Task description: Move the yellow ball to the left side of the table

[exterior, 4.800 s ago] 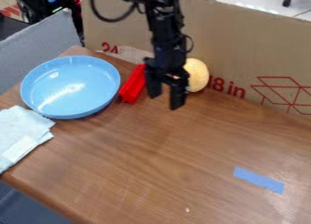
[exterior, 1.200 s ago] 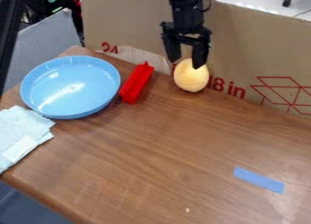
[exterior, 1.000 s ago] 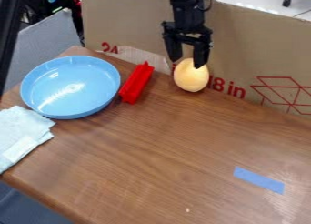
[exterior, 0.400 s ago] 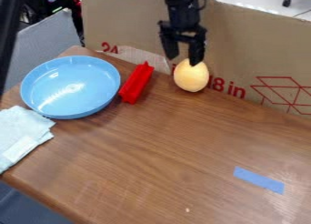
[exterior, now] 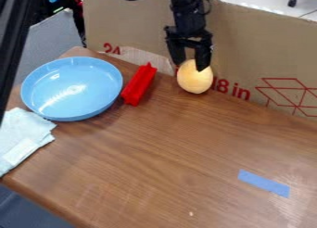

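Pale cloth (exterior: 21, 137) lies at the left edge of the table (exterior: 186, 167). Just right of it sits a blue bowl (exterior: 72, 89), and a red block (exterior: 139, 82) lies beside the bowl's right rim. Further right, at the far edge against the cardboard box wall (exterior: 254, 42), rests the yellow ball (exterior: 194, 77). The gripper (exterior: 190, 59) points down over the ball's top, jaws spread wide on either side, gripping nothing. A strip of blue tape (exterior: 262, 183) lies near right.

Single raised view, angled down across the table (exterior: 186, 167) toward the cardboard box wall (exterior: 266, 46).
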`<action>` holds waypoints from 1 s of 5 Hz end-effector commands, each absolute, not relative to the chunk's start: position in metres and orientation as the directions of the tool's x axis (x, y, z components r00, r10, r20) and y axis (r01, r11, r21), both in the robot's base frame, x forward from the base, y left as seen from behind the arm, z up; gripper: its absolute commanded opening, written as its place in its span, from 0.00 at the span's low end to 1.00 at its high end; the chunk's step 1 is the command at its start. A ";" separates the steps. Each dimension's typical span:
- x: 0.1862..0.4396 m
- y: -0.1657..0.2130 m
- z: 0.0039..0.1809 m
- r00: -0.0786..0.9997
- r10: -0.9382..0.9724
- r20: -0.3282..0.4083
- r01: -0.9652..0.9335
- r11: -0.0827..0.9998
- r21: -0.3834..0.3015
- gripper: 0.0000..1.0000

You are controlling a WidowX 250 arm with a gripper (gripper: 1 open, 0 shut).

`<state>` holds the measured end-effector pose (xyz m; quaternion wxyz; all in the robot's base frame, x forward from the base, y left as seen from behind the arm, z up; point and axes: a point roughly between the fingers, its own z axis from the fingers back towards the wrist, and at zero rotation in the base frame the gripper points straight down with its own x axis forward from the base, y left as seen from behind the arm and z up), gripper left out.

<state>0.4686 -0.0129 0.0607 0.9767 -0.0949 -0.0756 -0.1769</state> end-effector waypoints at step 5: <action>0.457 -0.010 0.082 0.887 -0.373 0.271 0.409 0.908 -0.088 1.00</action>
